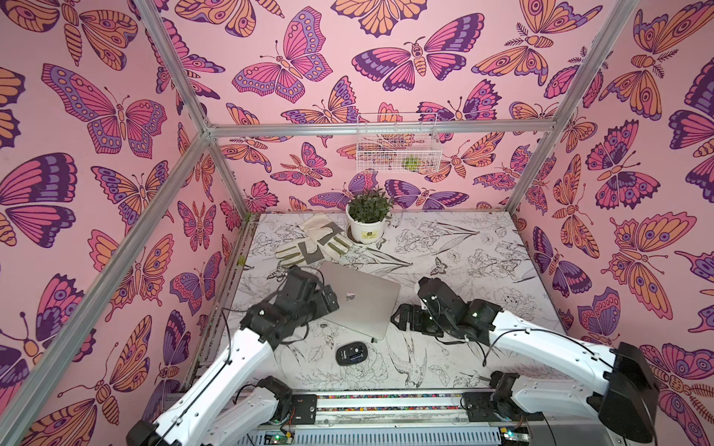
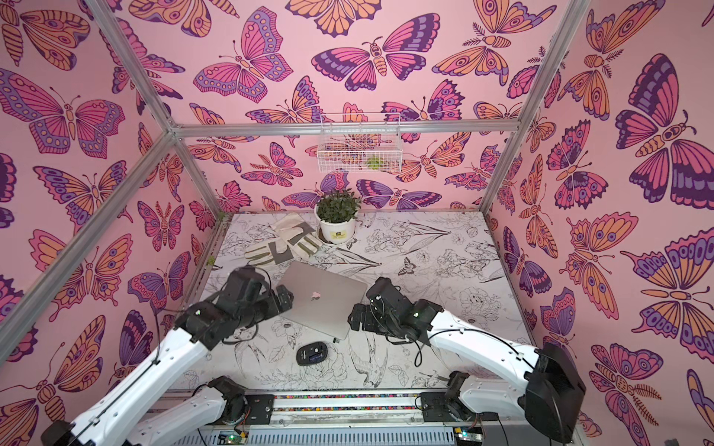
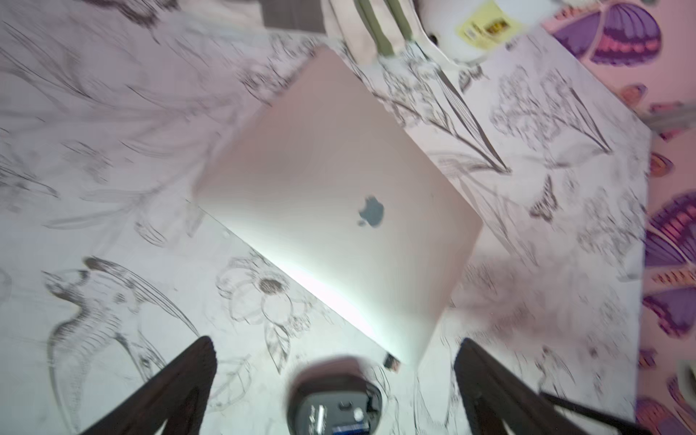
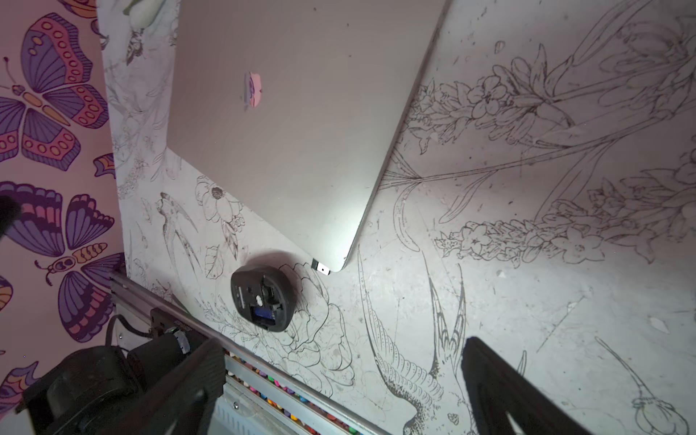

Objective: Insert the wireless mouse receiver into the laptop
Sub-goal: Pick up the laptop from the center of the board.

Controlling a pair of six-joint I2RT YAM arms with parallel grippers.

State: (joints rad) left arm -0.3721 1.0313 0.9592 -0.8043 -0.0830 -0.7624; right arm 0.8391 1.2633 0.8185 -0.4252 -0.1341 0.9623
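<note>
Pink butterfly walls (image 1: 309,58) (aluminium-framed) enclose a floral-sketched tabletop (image 1: 463,251).

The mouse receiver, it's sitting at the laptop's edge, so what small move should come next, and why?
Probably back both arms away. The wireless mouse receiver juts from the edge of the laptop near a corner, apparently plugged in, and the left gripper and right gripper are both open and empty. Whether it is fully seated I cannot tell.

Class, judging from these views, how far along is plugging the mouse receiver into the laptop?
Done, it seems: the wireless mouse receiver juts from the laptop's edge near a corner. In hand: nothing; the left hand and right hand are open and empty. Left: probably only backing away.
</note>
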